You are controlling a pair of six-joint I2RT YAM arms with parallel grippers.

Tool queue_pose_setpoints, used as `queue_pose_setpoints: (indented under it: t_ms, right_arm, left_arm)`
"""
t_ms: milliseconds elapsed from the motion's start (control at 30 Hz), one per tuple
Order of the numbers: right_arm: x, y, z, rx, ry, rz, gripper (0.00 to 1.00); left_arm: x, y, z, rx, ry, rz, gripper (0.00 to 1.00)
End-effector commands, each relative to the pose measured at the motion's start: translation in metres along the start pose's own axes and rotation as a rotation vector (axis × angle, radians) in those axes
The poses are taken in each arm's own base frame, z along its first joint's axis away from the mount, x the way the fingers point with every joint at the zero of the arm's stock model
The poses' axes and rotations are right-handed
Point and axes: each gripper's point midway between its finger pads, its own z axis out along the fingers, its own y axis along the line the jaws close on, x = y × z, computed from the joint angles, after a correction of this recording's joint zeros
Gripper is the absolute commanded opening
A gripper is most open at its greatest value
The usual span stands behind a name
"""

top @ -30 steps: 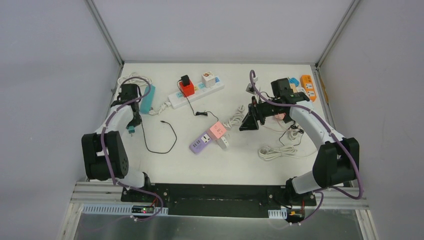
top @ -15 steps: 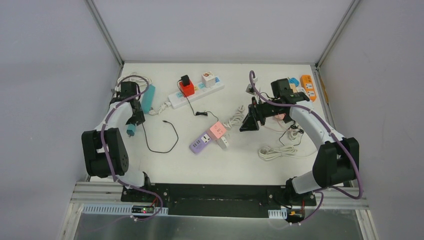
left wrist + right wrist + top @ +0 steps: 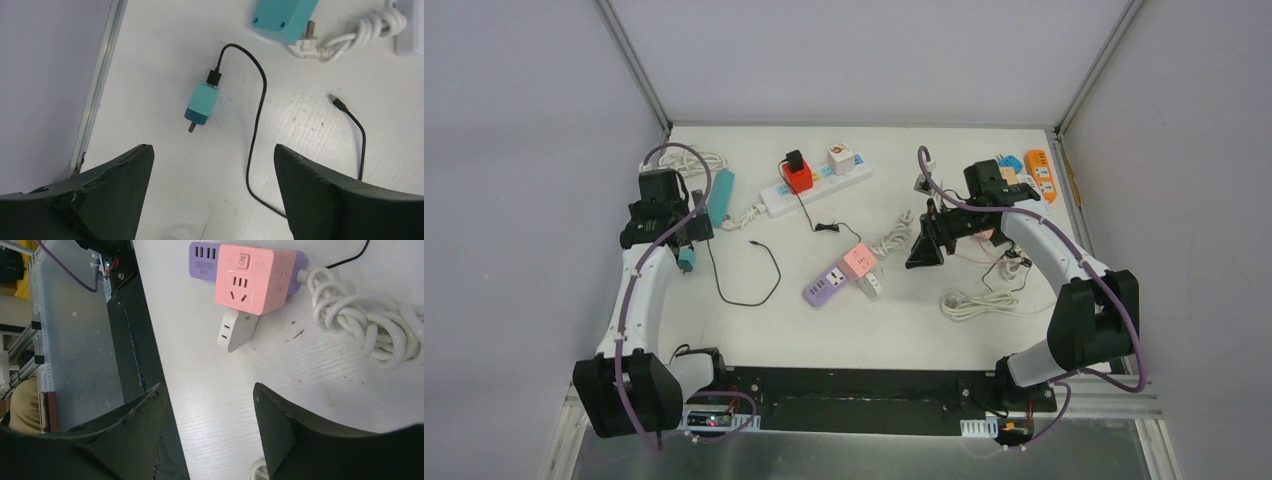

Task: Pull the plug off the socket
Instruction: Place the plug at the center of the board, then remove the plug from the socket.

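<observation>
My left jaws stand wide apart, gripping nothing. Just beyond them the teal plug (image 3: 202, 103) lies loose on the desk (image 3: 150, 60), black cable (image 3: 257, 115) attached, apart from the teal socket (image 3: 285, 17) farther off. My right jaws gape part-open, empty.

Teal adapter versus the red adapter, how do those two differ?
The teal adapter lies on its side, loose on the table, pins bare; the red adapter stands upright, plugged into the white power strip. The teal adapter sits just ahead of the open left claw; the red adapter has no claw near it. Each has a black cable attached.
</observation>
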Motion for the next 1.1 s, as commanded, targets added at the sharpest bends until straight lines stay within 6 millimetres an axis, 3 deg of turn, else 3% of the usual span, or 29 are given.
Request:
queue_pose_setpoints:
  t_ms: [0,200,500,733,900,1067]
  right_arm:
    - [-0.018,0.008,-0.008,0.004,-0.031,-0.105,0.67]
    - [-0.018,0.008,-0.010,0.012,-0.035,-0.122,0.67]
    - [-0.017,0.004,-0.018,0.060,-0.031,-0.162,0.67]
    - [-0.018,0.003,-0.026,0.080,-0.039,-0.202,0.67]
    - [-0.013,0.008,-0.029,0.068,-0.023,-0.248,0.68]
    - [-0.011,0.011,-0.033,0.067,-0.018,-0.278,0.68]
  left_arm:
    - [0.000,-0.018,-0.016,0.142,-0.044,0.007,0.92]
    - [-0.004,-0.059,-0.047,0.397,-0.104,-0.079,0.91]
    - [-0.032,-0.131,-0.127,0.872,-0.230,-0.267,0.89]
    - [-0.035,-0.199,-0.186,1.178,-0.448,-0.128,0.89]
    - [-0.019,-0.236,-0.199,1.284,-0.523,0.004,0.89]
    - [-0.009,-0.256,-0.180,1.233,-0.591,0.131,0.90]
